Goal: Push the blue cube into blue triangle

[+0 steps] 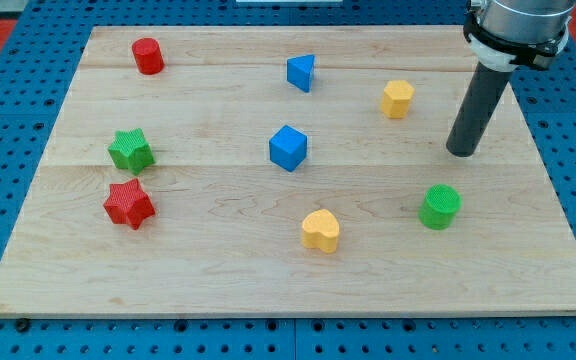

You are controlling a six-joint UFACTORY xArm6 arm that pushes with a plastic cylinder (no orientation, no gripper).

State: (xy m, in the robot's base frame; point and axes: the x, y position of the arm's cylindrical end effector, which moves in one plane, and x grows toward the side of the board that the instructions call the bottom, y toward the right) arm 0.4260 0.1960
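Note:
The blue cube [288, 148] sits near the middle of the wooden board [218, 270]. The blue triangle [301, 72] lies above it, toward the view's top, a clear gap between them. My tip [461, 153] rests on the board far to the right of the blue cube, at about the same height in the view. It touches no block.
A yellow hexagon [398, 98] lies up-left of my tip and a green cylinder [439, 206] below it. A yellow heart [320, 230] is below the cube. A red cylinder [148, 56], green star [130, 150] and red star [129, 204] stand at the left.

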